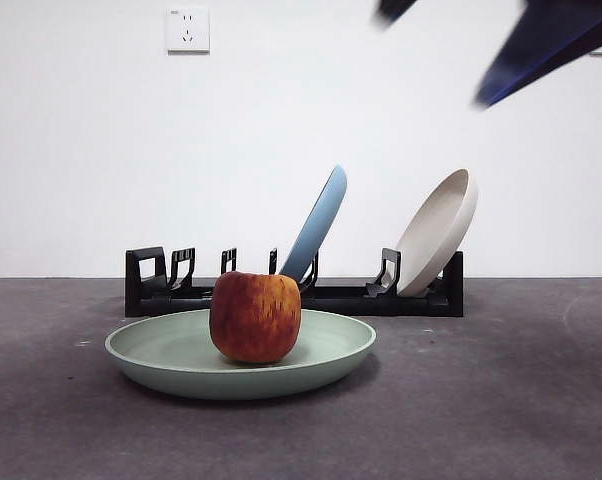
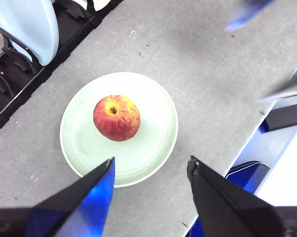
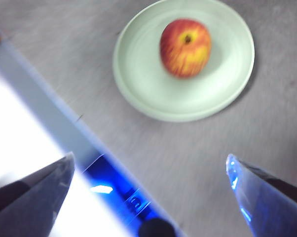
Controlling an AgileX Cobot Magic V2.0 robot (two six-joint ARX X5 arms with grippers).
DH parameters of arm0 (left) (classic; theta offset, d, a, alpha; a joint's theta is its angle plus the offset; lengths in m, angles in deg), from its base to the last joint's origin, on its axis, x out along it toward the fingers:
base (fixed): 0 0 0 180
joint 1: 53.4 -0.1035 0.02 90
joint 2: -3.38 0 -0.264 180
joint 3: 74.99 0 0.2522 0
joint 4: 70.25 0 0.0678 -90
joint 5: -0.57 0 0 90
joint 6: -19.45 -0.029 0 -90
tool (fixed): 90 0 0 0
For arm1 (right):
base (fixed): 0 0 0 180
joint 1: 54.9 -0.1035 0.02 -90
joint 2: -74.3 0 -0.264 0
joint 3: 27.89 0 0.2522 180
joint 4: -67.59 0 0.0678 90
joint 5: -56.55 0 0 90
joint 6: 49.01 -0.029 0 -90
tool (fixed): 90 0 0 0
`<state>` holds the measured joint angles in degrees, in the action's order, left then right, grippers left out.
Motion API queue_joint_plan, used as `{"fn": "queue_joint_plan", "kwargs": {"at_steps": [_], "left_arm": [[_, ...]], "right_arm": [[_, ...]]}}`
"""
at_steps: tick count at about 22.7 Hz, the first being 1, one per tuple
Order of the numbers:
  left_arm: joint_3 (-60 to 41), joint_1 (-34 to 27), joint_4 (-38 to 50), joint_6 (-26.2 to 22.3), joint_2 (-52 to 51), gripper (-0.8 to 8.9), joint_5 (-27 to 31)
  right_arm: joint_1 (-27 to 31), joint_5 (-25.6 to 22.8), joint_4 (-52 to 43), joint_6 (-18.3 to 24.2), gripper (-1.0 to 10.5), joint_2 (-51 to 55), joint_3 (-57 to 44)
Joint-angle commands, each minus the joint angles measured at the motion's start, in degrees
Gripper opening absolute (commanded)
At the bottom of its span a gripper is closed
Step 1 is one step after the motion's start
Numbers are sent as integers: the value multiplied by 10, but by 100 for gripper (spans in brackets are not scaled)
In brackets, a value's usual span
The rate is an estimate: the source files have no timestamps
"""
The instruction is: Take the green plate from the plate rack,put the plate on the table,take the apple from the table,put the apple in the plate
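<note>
The red apple [image 1: 255, 316] [image 2: 116, 117] [image 3: 185, 47] rests upright in the middle of the green plate [image 1: 161, 352] [image 2: 148, 153] [image 3: 138, 84], which lies flat on the table [image 1: 501, 400] in front of the black plate rack [image 1: 421, 298] [image 2: 20, 89]. My left gripper [image 2: 151, 170] hangs open high up off the plate's near left side, holding nothing. My right gripper [image 3: 151, 165] is open too, raised well above the table beside the plate. A blurred dark arm tip [image 1: 541, 45] shows at the top right of the front view.
A light blue plate [image 1: 316, 225] [image 2: 27, 27] and a beige plate [image 1: 436, 232] lean in the rack's slots. The table's edge [image 2: 247, 143] [image 3: 50, 94] runs close to the plate. A wall socket [image 1: 187, 29] sits on the white wall.
</note>
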<state>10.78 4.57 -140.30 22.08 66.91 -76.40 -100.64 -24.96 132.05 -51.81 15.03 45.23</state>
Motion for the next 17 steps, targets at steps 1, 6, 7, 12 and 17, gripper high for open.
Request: {"fn": "queue_joint_plan", "kwargs": {"at_steps": [1, 6, 7, 12, 17], "left_arm": [[-3, 1, -1, 4, 0, 251, 0], [-3, 1, -15, 4, 0, 249, -1], [-3, 1, -19, 5, 0, 248, -1], [-3, 0, -30, 8, 0, 127, -13], [-3, 1, -30, 8, 0, -9, -32]], "right_arm": [[-1, 8, 38, -7, 562, 43, 0], [-1, 21, 88, -17, 495, 93, 0], [-1, 21, 95, -17, 446, 100, 0], [-1, 21, 108, -19, 126, 114, 0], [-1, 21, 113, -18, -11, 113, 0]]}}
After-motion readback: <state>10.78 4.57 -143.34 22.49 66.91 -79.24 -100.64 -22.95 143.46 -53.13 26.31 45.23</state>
